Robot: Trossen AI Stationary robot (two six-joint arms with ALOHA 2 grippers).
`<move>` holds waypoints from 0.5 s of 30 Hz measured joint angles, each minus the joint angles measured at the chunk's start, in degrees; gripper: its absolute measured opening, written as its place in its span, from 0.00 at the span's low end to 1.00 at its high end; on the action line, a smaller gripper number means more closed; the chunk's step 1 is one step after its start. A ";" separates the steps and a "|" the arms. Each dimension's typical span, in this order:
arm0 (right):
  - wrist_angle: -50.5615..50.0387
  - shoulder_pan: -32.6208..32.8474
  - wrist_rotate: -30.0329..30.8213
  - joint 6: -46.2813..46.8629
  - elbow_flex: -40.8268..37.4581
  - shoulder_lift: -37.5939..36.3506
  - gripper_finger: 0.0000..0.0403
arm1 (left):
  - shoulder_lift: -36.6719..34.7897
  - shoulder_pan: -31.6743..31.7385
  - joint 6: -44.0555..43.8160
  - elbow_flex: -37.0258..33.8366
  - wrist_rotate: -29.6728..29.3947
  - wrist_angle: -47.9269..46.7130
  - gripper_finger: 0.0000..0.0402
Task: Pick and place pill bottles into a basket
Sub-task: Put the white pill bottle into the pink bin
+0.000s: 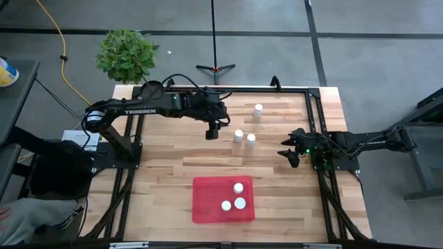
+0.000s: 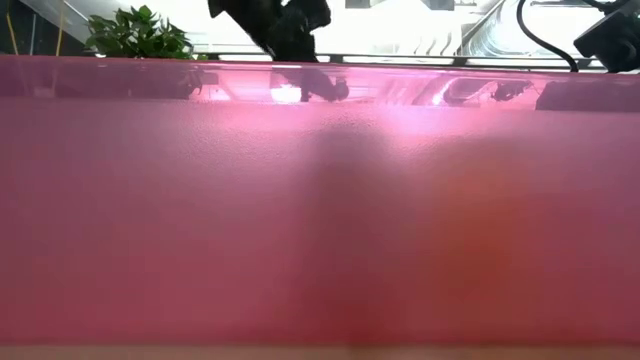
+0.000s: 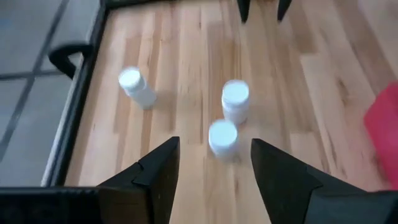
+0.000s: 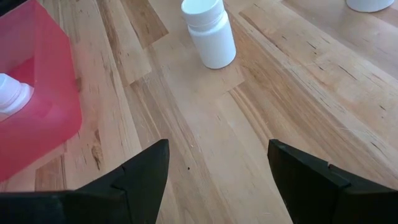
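Currently, three pill bottles (image 1: 234,198) are seen inside the basket (image 1: 208,207); three remain on the counter (image 1: 173,166). The left gripper (image 1: 214,133), spread and empty, is positioned near two.

Left arm (image 1: 149,107): black tubular links, white "TROSSEN" lettering along the upper link, black cables looped above the wrist. Left gripper (image 3: 214,177): two matte black, wedge-shaped fingers with angular inner faces. Right arm (image 1: 367,142): likewise black, with a green indicator light just behind the right gripper (image 4: 217,180).
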 joint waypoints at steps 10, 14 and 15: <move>-0.17 0.00 -0.63 0.14 0.00 0.02 0.65 | 6.40 -0.05 -2.36 0.01 -1.16 0.20 0.80; -0.17 -0.01 -0.61 0.52 0.00 0.00 0.65 | 7.86 -0.06 -2.36 0.03 0.21 -0.08 0.88; -0.17 0.00 -0.61 0.53 0.00 0.00 0.65 | 8.24 -0.06 -2.36 0.03 0.60 -0.32 0.89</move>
